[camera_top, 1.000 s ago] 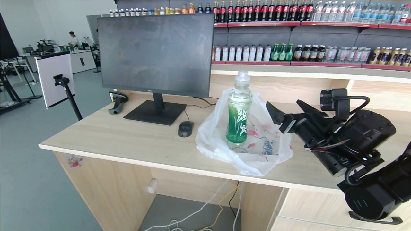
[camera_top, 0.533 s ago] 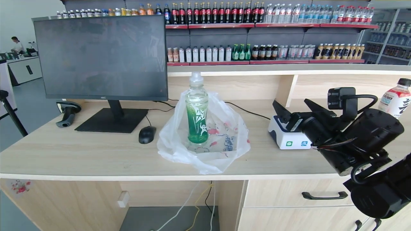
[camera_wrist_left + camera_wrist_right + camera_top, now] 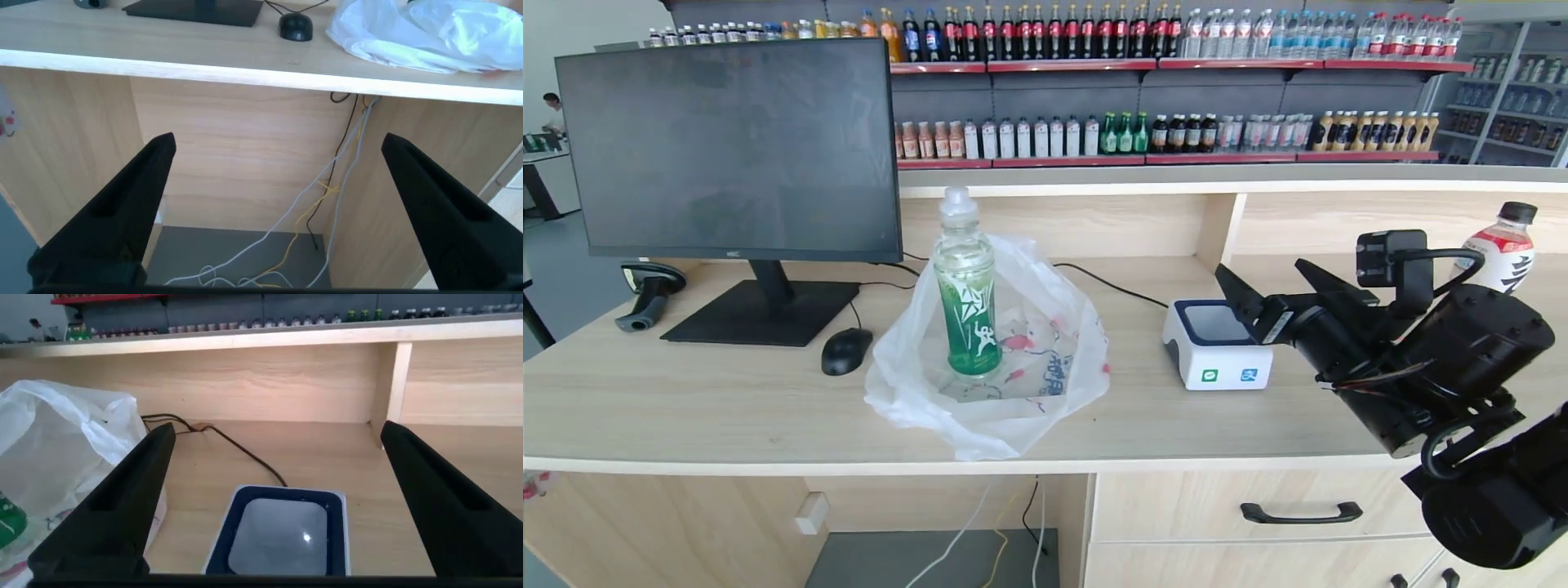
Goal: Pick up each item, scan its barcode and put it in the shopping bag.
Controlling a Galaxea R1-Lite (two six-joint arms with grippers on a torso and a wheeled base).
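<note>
Head view: green bottle [image 3: 966, 286] stands upright inside white shopping bag [image 3: 1013, 408], mid counter [image 3: 686, 408], btwn mouse [image 3: 846, 350] and scanner box [image 3: 1217, 359]. Bag mouth slumped open around bottle. 2nd bottle [image 3: 1499, 249], white label, black cap, at far right of counter, behind my right arm. My right gripper [image 3: 1259, 269]: fingers spread wide, holding nothing, above counter just by scanner box; right wrist view has its glass window btwn the fingers. My left gripper [image 3: 274, 212]: fingers spread too, low, below counter edge, facing wood front panel and loose cables [image 3: 327, 196]. Monitor [image 3: 727, 147] at left, w/ handheld scanner [image 3: 645, 294] beside its stand.
</note>
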